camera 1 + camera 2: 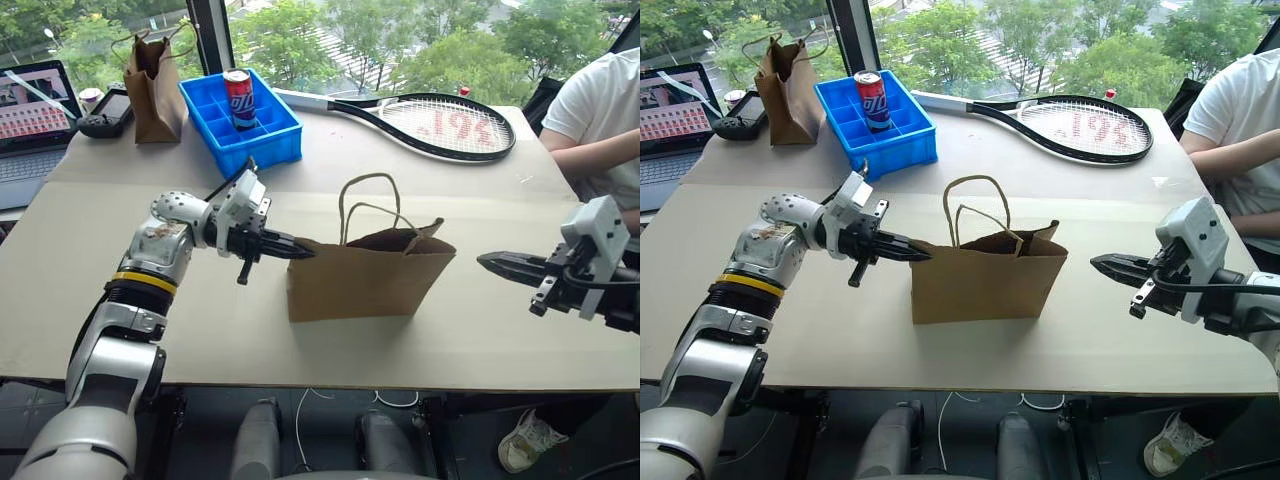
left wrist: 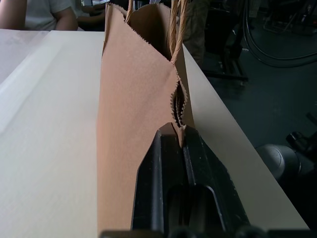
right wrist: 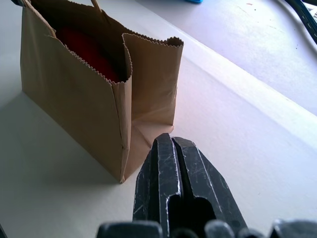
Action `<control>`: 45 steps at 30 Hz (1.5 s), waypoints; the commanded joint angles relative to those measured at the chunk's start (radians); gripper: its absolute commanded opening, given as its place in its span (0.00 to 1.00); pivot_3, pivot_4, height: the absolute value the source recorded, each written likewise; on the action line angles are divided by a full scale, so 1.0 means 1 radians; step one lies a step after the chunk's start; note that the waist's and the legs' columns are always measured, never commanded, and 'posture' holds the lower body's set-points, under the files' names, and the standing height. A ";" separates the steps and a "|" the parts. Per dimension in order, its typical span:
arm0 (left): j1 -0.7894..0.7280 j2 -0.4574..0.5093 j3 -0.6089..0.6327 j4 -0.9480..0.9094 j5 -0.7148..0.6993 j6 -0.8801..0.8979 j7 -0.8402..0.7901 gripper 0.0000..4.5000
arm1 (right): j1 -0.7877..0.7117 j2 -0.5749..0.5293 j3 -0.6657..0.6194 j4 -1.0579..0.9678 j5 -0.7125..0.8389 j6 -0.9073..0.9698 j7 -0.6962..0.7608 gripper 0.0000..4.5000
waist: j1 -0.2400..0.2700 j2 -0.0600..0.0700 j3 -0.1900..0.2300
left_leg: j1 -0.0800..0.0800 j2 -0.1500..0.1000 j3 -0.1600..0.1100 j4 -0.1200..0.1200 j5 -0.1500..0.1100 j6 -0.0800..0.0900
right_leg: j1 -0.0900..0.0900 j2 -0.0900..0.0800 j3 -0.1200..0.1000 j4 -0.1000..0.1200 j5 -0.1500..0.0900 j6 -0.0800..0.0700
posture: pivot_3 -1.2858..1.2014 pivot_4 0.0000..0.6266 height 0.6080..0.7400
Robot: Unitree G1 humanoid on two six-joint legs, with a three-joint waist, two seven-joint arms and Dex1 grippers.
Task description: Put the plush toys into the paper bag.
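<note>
The left gripper [image 1: 305, 250], fingers clenched, pinches the rim at the left end of the paper bag [image 1: 365, 280], which stands upright mid-table [image 1: 150, 320] near the front edge. Something red [image 3: 86, 49] lies inside it; what exactly is hard to tell. Bare tabletop separates the bag from the right gripper [image 1: 487, 262], clenched empty.

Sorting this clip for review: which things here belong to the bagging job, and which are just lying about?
Job:
- paper bag, upright
- red plush toy inside it
- left gripper, shut on the bag's edge
- right gripper, shut, apart

Lying about:
- tennis racket
- blue bin holding a can
- darker bag
- laptop
</note>
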 commanded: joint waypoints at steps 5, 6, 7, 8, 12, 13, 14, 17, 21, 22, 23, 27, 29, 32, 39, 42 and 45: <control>-0.039 0.028 -0.020 0.002 -0.049 -0.040 -0.007 0.01 | -0.041 -0.034 -0.002 0.015 0.006 -0.012 -0.007 0.00 | 0.000 0.000 0.000 | 0.000 0.000 0.000 0.000 0.000 0.000 | 0.000 0.000 0.000 0.000 0.000 0.000 | 0.52 0.24 1.00; -0.041 0.028 -0.013 0.005 -0.057 -0.035 -0.007 0.01 | -0.045 -0.034 0.003 0.018 0.006 -0.013 -0.007 0.00 | 0.000 0.000 0.000 | 0.000 0.000 0.000 0.000 0.000 0.000 | 0.000 0.000 0.000 0.000 0.000 0.001 | 0.52 0.24 1.00; -0.044 0.029 -0.010 0.002 -0.067 -0.027 -0.007 0.01 | -0.046 -0.036 0.006 0.020 0.004 -0.013 -0.005 0.00 | -0.001 0.000 0.000 | 0.000 0.000 0.000 0.000 0.000 0.000 | 0.000 0.000 0.000 0.000 0.001 0.001 | 0.52 0.24 1.00; -0.045 0.036 -0.013 -0.009 -0.081 -0.021 -0.007 0.01 | -0.048 -0.037 0.008 0.022 0.003 -0.014 -0.004 0.00 | -0.001 0.000 0.000 | 0.000 0.000 0.000 0.000 0.000 0.000 | 0.000 0.000 0.000 0.000 0.001 0.001 | 0.52 0.24 1.00; -0.044 0.055 -0.021 -0.066 -0.137 0.024 -0.007 0.01 | -0.054 -0.043 0.017 0.033 -0.005 -0.016 -0.001 0.00 | -0.001 0.000 0.000 | 0.000 0.000 0.000 0.000 0.000 0.000 | 0.000 0.000 0.000 0.000 0.000 0.001 | 0.52 0.24 1.00; -0.043 0.061 -0.028 -0.073 -0.141 0.019 -0.007 0.01 | -0.055 -0.047 0.020 0.035 -0.008 -0.016 -0.002 0.00 | -0.001 0.000 0.000 | 0.000 0.000 0.000 0.000 0.000 0.000 | 0.000 0.000 0.000 0.001 0.000 0.001 | 0.52 0.24 1.00; -0.042 0.067 -0.037 -0.079 -0.145 0.015 -0.007 0.01 | -0.056 -0.049 0.023 0.035 -0.010 -0.016 -0.004 0.00 | -0.001 0.000 0.000 | 0.000 0.000 0.000 0.000 0.000 0.000 | 0.000 0.000 0.000 0.000 0.000 0.001 | 0.52 0.24 1.00; -0.041 0.069 -0.042 -0.078 -0.153 0.021 -0.007 0.01 | -0.063 -0.049 0.028 0.037 -0.006 -0.012 -0.010 0.00 | -0.001 0.000 0.000 | 0.000 0.000 0.000 0.000 0.000 0.000 | 0.000 0.000 0.000 0.001 0.001 0.001 | 0.52 0.24 1.00; -0.032 0.093 -0.095 -0.080 -0.147 -0.022 -0.007 0.01 | -0.065 -0.051 0.029 0.037 -0.006 -0.011 -0.013 0.00 | -0.001 0.000 0.000 | 0.000 0.000 0.000 0.000 0.000 0.000 | 0.000 0.000 0.000 0.001 0.001 0.001 | 0.52 0.24 1.00; -0.031 0.098 -0.106 -0.080 -0.152 -0.029 -0.007 0.01 | -0.066 -0.052 0.030 0.038 -0.007 -0.012 -0.014 0.00 | -0.001 0.000 0.000 | 0.000 0.000 0.000 0.000 0.000 0.000 | 0.000 0.000 0.000 0.001 0.001 0.001 | 0.52 0.24 1.00; -0.031 0.108 -0.126 -0.085 -0.162 -0.030 -0.007 0.01 | -0.065 -0.053 0.029 0.040 -0.009 -0.014 -0.013 0.00 | -0.001 0.000 0.000 | 0.000 0.000 0.000 0.000 0.000 0.000 | 0.000 0.000 0.000 0.001 0.001 0.001 | 0.52 0.24 1.00; -0.036 0.121 -0.171 -0.061 -0.161 -0.077 -0.007 0.01 | -0.062 -0.057 0.029 0.050 -0.017 -0.021 -0.010 0.00 | -0.001 0.000 0.000 | 0.000 0.000 0.000 0.000 0.000 0.000 | 0.000 0.000 0.000 0.001 0.000 0.001 | 0.52 0.24 1.00; -0.048 0.102 -0.154 -0.022 -0.147 -0.090 -0.007 0.01 | -0.059 -0.058 0.027 0.052 -0.020 -0.024 -0.007 0.00 | 0.000 0.000 0.000 | 0.000 0.000 0.000 0.000 0.000 0.000 | 0.000 0.000 0.000 0.001 0.000 0.001 | 0.52 0.24 1.00; -0.060 0.136 -0.177 -0.035 -0.178 -0.030 -0.007 0.15 | -0.050 -0.059 0.018 0.053 -0.009 -0.024 0.012 0.00 | 0.000 0.000 0.000 | 0.000 0.000 0.000 0.001 0.000 0.000 | 0.000 0.000 0.000 0.001 0.000 0.000 | 0.52 0.24 1.00; -0.051 0.223 -0.069 -0.062 -0.208 0.053 -0.007 0.62 | -0.001 -0.046 -0.027 0.076 0.007 -0.046 0.070 0.00 | -0.002 0.000 0.000 | 0.000 0.000 0.000 0.000 0.000 0.000 | 0.000 0.000 0.000 0.002 0.000 0.001 | 0.52 0.24 1.00; 0.010 0.288 0.040 -0.112 -0.218 0.130 -0.002 0.82 | 0.051 -0.018 -0.059 0.089 0.004 -0.113 0.121 0.00 | -0.004 0.000 0.000 | 0.000 0.000 0.000 0.000 0.000 0.000 | -0.001 0.000 0.000 0.002 0.000 0.001 | 0.52 0.24 1.00; 0.126 0.321 0.172 -0.194 -0.235 0.180 0.112 0.98 | 0.089 0.032 -0.091 0.104 0.018 -0.149 0.127 0.00 | -0.008 0.001 0.000 | 0.001 0.000 0.000 0.000 0.000 0.000 | 0.000 0.000 0.000 0.002 0.001 0.003 | 0.52 0.24 1.00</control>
